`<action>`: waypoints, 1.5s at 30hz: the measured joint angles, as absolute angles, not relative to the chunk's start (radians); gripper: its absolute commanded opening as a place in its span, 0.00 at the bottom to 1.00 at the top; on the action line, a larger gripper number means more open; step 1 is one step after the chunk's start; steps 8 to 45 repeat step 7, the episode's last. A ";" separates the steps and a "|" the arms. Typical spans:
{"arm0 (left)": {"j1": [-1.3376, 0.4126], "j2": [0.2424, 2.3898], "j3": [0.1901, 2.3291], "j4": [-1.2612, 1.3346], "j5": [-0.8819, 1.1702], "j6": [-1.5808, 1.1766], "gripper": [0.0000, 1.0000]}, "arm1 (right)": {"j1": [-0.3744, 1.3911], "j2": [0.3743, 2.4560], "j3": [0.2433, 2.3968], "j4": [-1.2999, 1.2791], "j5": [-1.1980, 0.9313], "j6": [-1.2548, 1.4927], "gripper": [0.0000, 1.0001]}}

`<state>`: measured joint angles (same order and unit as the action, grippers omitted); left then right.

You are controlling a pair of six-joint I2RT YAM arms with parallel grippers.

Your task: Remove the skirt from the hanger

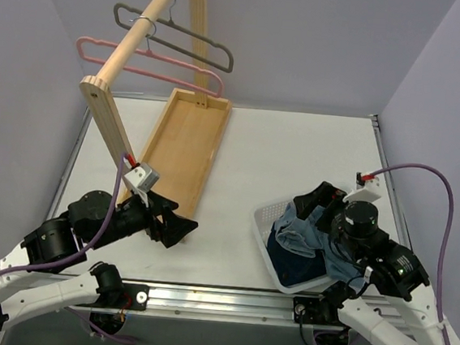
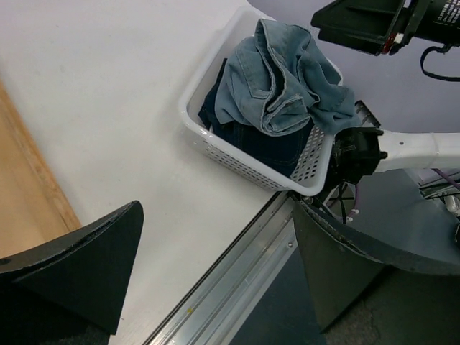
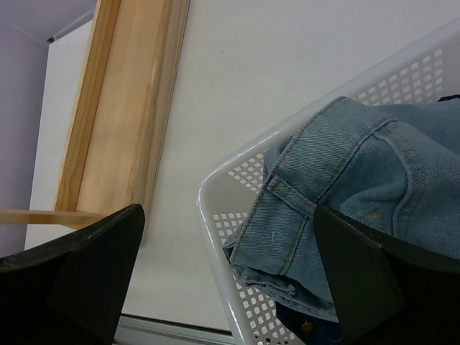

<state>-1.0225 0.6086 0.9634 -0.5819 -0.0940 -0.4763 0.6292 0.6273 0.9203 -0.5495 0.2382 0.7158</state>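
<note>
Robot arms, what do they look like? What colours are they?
The left arm and right arm have chunky black round joints and white shells near the bases. A purple cable loops to each wrist, ending in a small red plug. Each end effector has two black wedge-shaped fingers.

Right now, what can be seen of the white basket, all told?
The white basket looks like a rectangular plastic tub, with perforated walls and a smooth rolled rim. It stands upright on the table, close to the near edge on the right side. It is heaped with denim: a light-blue garment lies crumpled on top, rising above the rim, over a dark-blue one.
</note>
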 measured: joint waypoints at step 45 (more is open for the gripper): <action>-1.026 0.485 0.815 -0.526 -0.038 -0.541 0.94 | 0.629 0.437 0.879 -0.572 0.292 0.764 1.00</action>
